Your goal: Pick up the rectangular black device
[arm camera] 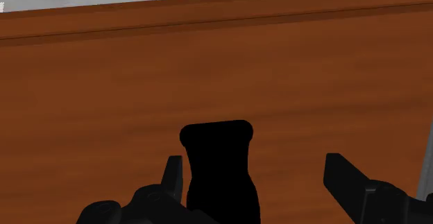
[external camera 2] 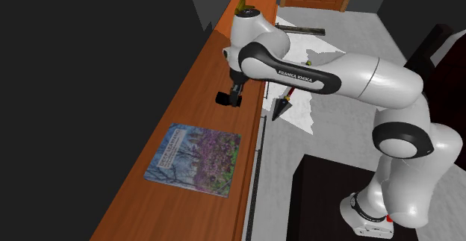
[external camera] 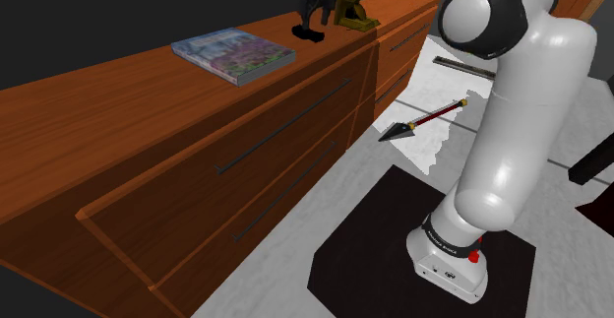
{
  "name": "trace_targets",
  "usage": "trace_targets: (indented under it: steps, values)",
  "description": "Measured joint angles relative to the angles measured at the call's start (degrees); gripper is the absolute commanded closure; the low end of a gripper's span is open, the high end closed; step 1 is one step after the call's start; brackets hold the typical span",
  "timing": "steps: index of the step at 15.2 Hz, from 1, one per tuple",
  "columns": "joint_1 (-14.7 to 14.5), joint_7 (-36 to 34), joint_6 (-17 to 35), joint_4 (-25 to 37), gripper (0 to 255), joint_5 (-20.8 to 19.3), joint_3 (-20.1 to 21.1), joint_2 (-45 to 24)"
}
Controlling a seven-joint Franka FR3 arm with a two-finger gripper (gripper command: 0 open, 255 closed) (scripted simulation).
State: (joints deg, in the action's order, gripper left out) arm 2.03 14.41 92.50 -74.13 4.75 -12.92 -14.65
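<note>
The claw hangs low over the wooden surface with its fingers spread wide, clasping nothing. The rectangular black device lies on the wood between them, just beside one finger and well apart from the other. In the second exterior view the white arm reaches over the surface's front edge above the drawers. A colourful book lies farther along the surface, well apart from the device, and in the shoulder view a brass-coloured object stands near the claw, on its right.
</note>
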Motion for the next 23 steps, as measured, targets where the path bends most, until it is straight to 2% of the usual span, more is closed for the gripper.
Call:
trace_targets:
  steps: [2,3,5,10,11,21,23]
  values:
    - [1.53,0.95,-3.01,10.26,0,1.56,-0.04,-7.12]
    - [1.85,1.19,-3.15,11.8,0,1.83,-0.01,-8.57]
    - [2.06,1.48,-2.34,11.97,0,2.02,0.02,-9.53]
    - [1.62,1.77,2.25,6.06,0,1.76,-0.01,-8.2]
    - [1.59,1.8,2.6,5.59,255,1.74,-0.01,-8.09]
    - [1.54,1.81,2.98,5.11,255,1.71,-0.01,-7.86]
    - [1.73,1.84,1.79,6.71,255,1.8,-0.03,-8.34]
